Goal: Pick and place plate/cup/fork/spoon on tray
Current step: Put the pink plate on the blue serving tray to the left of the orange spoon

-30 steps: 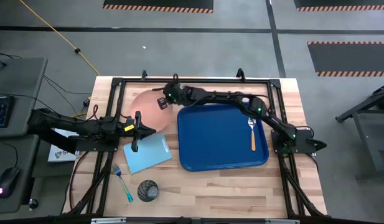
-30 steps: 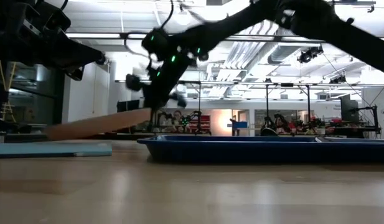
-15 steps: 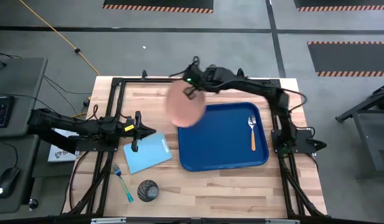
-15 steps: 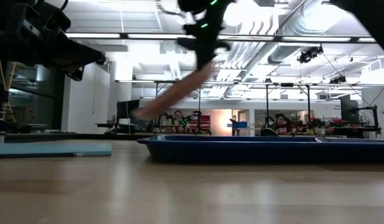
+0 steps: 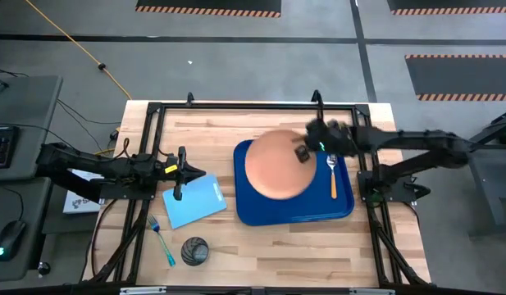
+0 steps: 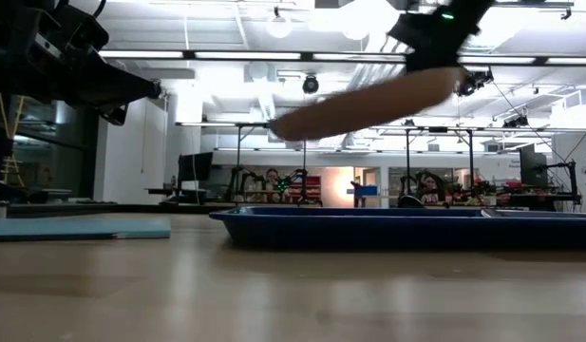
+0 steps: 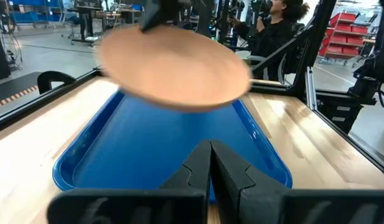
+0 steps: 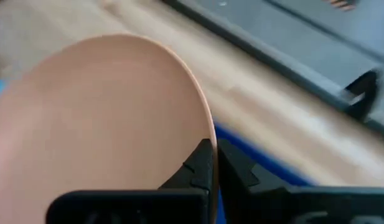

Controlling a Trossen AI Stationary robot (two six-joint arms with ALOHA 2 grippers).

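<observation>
The peach-orange plate [image 5: 275, 164] hangs tilted in the air above the dark blue tray [image 5: 261, 209]. My right gripper [image 5: 303, 152] is shut on it. It also shows in the low view [image 6: 368, 100], well above the tray [image 6: 397, 228], and in the left wrist view [image 7: 173, 68]. The spoon [image 5: 333, 174] lies in the tray by its right side. The blue-teal fork [image 5: 161, 242] and the dark grey cup [image 5: 194, 251] rest on the table at the near left. My left gripper [image 5: 180, 172] is shut and empty, beside the light-blue sheet [image 5: 195, 201]. My right gripper pinches the plate's rim [image 8: 210, 134] between its two fingers, at the plate's right side. The fingers [image 8: 201, 158] come from the table's right, slanting down. The plate is lifted clear of the tray and tilted, its free left edge [image 6: 283, 128] lower than the held edge.
The table's black frame rails [image 5: 236, 106] run along its edges. The right arm [image 5: 400, 147] reaches in over the tray's right side. Bare wood lies near the front edge [image 5: 302, 254]. A person [image 7: 279, 25] stands in the room beyond the table.
My right gripper has lifted the plate off the table at the tray's far left corner and carried it up and toward the table's right, over the tray. The plate was first nearly flat, low over the table, and now hangs tilted, clear of everything.
</observation>
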